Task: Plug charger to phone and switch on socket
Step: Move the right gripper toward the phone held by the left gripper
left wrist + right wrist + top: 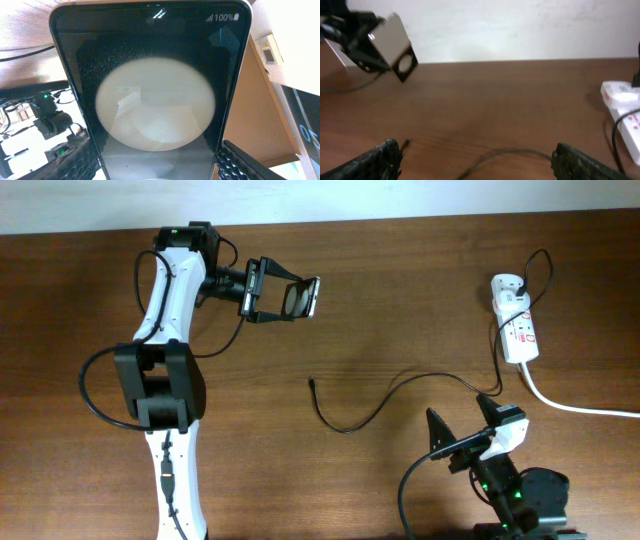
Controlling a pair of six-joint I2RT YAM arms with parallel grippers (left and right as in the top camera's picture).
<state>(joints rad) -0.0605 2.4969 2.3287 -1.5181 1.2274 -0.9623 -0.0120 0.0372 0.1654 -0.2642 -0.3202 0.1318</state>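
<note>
Toward the far edge of the table [400, 300], left of centre, the phone [302, 297] is held clear of the surface by the left gripper [288, 298]. In the left wrist view its fingers [82, 160] are closed against both long sides of the phone, screen lit and facing the camera.

The charger cable [400, 385] lies on the table. Its connector tip [312, 383] is near the middle, and its plug adapter [507, 285] appears seated in the power strip [520, 330] by the far right corner.

The right gripper [457, 412] sits toward the near edge, right of centre, spread wide and holding nothing.

I judge the step in hand to be presenting the phone for plugging in. The next move calls for me to bring the right gripper left to the tip, grip just behind it, and line it up with the phone's port, which I cannot see. The strip's switch is not yet pressed.
</note>
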